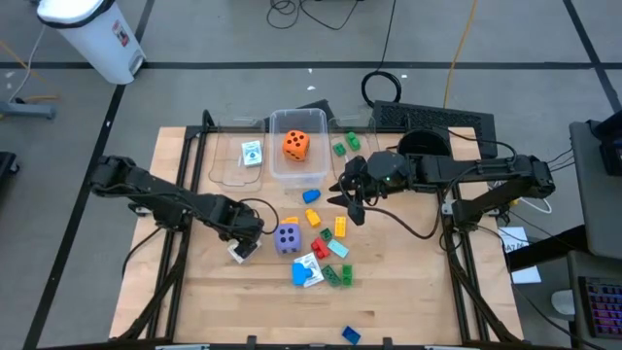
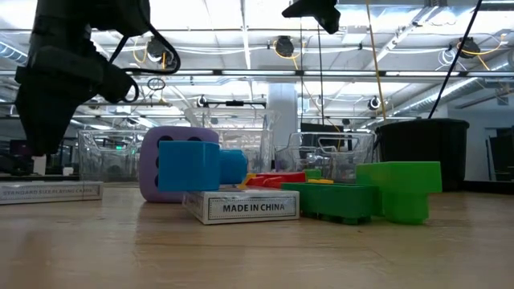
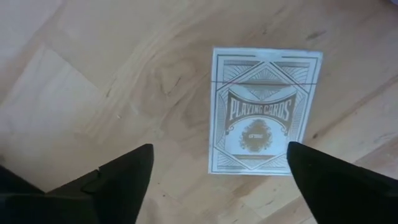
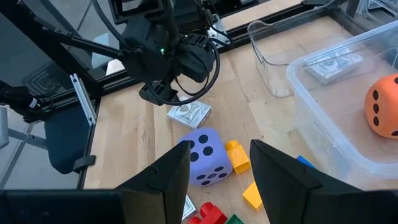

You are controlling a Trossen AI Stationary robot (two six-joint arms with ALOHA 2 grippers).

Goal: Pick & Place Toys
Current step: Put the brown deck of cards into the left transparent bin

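A white playing-card deck lies flat on the wooden table, left of the purple die. My left gripper points down just above the deck, open, one finger on each side of it, apart from it. My right gripper hangs open and high over the middle of the table, with nothing between its fingers. Small bricks lie scattered in front of the bins. An orange die rests in the middle bin and another card deck in the left bin.
Three clear bins stand side by side at the table's far edge; the right one holds green bricks. A black pot stands at the far right. A third deck carries a blue brick. One blue brick lies near the front edge.
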